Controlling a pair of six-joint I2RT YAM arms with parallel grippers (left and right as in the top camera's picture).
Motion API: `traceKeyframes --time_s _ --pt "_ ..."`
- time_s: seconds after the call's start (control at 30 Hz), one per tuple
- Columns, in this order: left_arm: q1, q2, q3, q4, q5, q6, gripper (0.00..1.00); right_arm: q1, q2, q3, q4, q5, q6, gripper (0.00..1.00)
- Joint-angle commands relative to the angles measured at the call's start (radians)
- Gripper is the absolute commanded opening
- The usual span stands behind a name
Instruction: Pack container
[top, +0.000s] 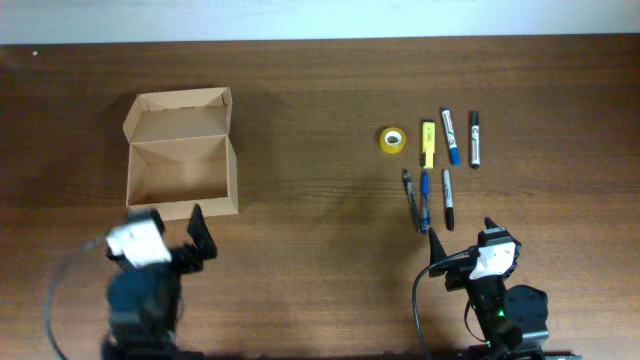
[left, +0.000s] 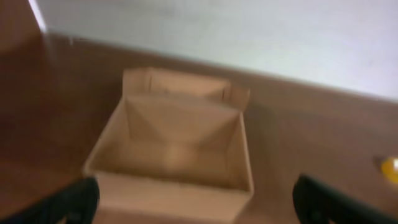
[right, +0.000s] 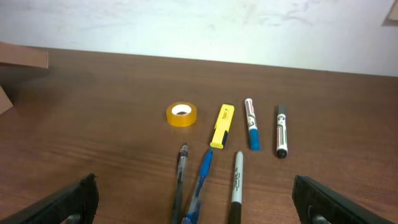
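Left end effector (left: 196, 186) and right end effector (right: 195, 182) spread, empty, fingers (right: 323, 199) mostly cropped; open container (left: 168, 194) blurred

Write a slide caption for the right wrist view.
Open right pincer faces a yellow tape roll, yellow box cutter and five assorted pens and markers on the brown wooden table.

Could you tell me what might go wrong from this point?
The grey pen and blue pen lie almost touching, so the open right claw may catch both or scatter their neighbours. The open left claw sits close to the front wall of the container; a nudge could shove the cardboard box.
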Motion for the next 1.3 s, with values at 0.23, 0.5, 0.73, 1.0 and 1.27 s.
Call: traceKeyframes --time_s 0.23,0.5,0.73,1.0,1.27 --pt "-0.004 0.861 0.941 -0.537 0.206 0.027 1.0 -0.009 -0.009 -0.006 -0.002 0.008 0.005 0.99" --pt "-0.004 1.259 1.191 -0.581 0.653 0.026 1.0 -0.009 -0.009 -0.006 -0.002 0.008 0.005 0.99" --pt "-0.029 1.402 1.191 -0.531 0.533 -0.046 0.77 -0.009 -0.009 -0.006 -0.002 0.008 0.005 0.99" --pt "-0.101 1.468 1.191 -0.608 0.221 -0.061 0.64 -0.009 -0.009 -0.006 -0.002 0.008 0.005 0.99" --pt "-0.132 1.508 1.191 -0.649 0.084 -0.119 0.65 -0.009 -0.009 -0.006 -0.002 0.008 0.005 0.99"
